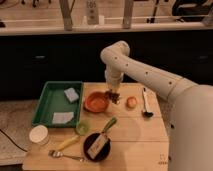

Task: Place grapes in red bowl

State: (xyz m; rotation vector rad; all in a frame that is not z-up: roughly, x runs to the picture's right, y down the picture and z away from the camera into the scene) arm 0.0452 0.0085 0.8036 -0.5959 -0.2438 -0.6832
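Small gap at two-finger gripper (pixel 113 93), clamped on small dark purple-brown grape bunch (pixel 115 98). Both at right rim of round glossy orange-red bowl (pixel 95 103); touching rim or not, cannot tell. Right of bowl, apart: round orange fruit (pixel 131 102).

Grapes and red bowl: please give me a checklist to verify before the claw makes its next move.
1. Claw shut on the grapes: ok, the dark bunch sits at its tip.
2. Grapes over the middle of the red bowl: not ok, they are at its right rim.
3. Red bowl free inside: ok, nothing seen in it.
4. Orange fruit apart from the claw: ok, it lies to the right.
5. Grapes lifted clear of the rim: cannot tell.
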